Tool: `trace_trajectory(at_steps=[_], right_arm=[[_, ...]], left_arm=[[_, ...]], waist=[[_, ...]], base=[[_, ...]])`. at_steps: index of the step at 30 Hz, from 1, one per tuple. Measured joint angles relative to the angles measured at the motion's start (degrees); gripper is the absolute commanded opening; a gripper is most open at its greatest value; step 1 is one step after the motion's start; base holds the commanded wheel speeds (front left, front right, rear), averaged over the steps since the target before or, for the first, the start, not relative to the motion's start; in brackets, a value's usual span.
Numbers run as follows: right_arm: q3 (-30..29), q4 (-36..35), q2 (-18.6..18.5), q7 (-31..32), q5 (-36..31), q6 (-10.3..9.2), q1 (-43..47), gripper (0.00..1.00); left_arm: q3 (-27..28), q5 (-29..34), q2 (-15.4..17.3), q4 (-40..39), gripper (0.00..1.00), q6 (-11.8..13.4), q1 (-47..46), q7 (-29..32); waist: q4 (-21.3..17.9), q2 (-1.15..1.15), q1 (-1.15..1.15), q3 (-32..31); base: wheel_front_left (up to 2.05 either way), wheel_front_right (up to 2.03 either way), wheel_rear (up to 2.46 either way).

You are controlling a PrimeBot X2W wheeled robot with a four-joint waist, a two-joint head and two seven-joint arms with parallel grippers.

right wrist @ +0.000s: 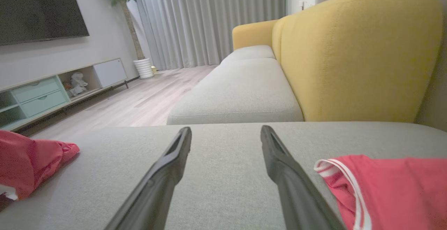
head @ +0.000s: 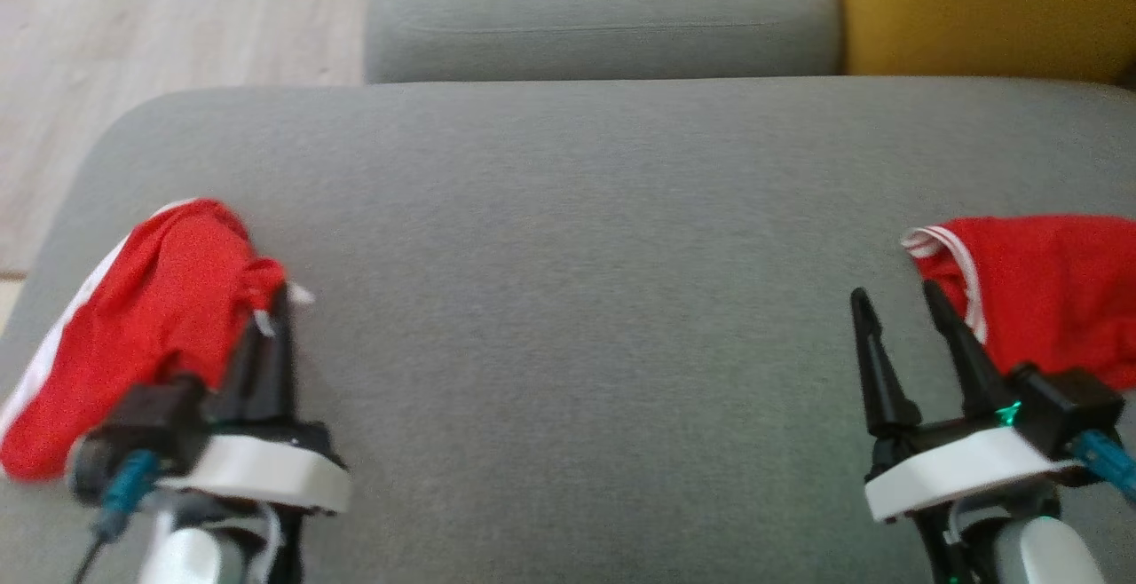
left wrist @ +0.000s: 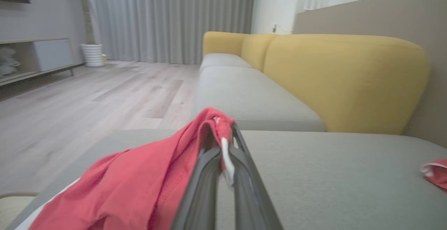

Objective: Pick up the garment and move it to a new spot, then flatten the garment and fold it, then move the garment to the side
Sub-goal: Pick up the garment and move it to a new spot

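A: What has the left end effector [head: 277, 295] got?
B: Its two dark fingers are pressed together on a fold of the red garment [head: 160, 300], pinching the cloth at their tips. A small white tag [left wrist: 227, 160] hangs at the pinch.
A: Where does that garment lie?
B: It is bunched at the left side of the grey sofa cushion [head: 568, 238], to the left of that end effector. Its white-striped side falls toward the cushion's edge, with the pale wood floor [head: 133, 34] beyond.
A: And the right end effector [head: 896, 293]?
B: Its fingers are spread wide with nothing between them, above the cushion.
A: What is the red thing beside it?
B: A second red garment [head: 1047, 300] with white trim, lying on the cushion just right of those fingers. I cannot tell whether it touches them. The two red pieces are well apart, with bare grey cushion between.
A: And behind?
B: Another grey seat [head: 603, 25] and a yellow backrest [head: 976, 7].
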Motion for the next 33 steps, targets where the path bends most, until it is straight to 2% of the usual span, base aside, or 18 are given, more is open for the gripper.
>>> trace_trajectory(at_steps=[5,15,22,29,30,31,32,33], right_arm=[[1.6,1.9,-0.1,-0.6,0.1,0.0,-1.0,1.0],[2.8,2.6,-1.4,-1.0,0.2,0.0,-3.7,1.0],[1.5,2.3,-2.2,-0.9,0.2,0.0,-5.1,1.0],[1.5,2.6,-1.7,-0.9,1.1,0.0,-6.1,1.0],[1.6,2.8,-1.6,-1.0,1.1,0.0,-6.2,1.0],[1.5,3.0,-1.5,-1.0,1.1,0.0,-6.1,1.0],[1.4,3.3,-1.5,-1.0,1.1,0.0,-6.1,1.0],[1.3,3.5,-1.4,-1.0,1.1,0.0,-6.1,1.0]], left_arm=[[-4.1,0.3,-1.3,2.4,0.0,-2.5,-1.8,0.0],[-15.2,1.8,-5.8,11.4,0.0,-7.3,-16.5,-0.8],[-23.5,1.2,-7.1,17.0,0.0,-8.2,-26.8,-2.0],[-30.2,-4.4,-7.2,26.8,0.0,-7.5,-31.7,-2.7],[-31.1,-5.1,-7.2,28.4,0.09,-7.2,-31.7,-2.7],[-32.0,-5.5,-7.2,30.0,0.39,-6.9,-31.8,-2.7],[-32.9,-6.2,-7.2,31.3,0.83,-6.8,-31.8,-2.6],[-33.6,-6.8,-7.2,32.2,1.0,-6.6,-31.8,-2.6]], waist=[[-3.2,0.0,0.0,0.2],[-11.7,0.0,0.0,3.8],[-15.9,0.0,0.0,8.5],[-18.1,0.0,0.01,12.4],[-18.1,0.0,0.01,12.7],[-18.1,0.0,0.01,12.9],[-17.9,0.0,0.02,13.0],[-17.6,0.0,0.01,13.0]], base=[[0.0,0.0,0.0],[0.0,0.0,0.0],[0.0,0.0,0.0],[0.0,0.0,0.0],[0.0,0.0,0.0],[0.0,0.0,0.0],[0.0,0.0,0.0],[0.0,0.0,0.0]])
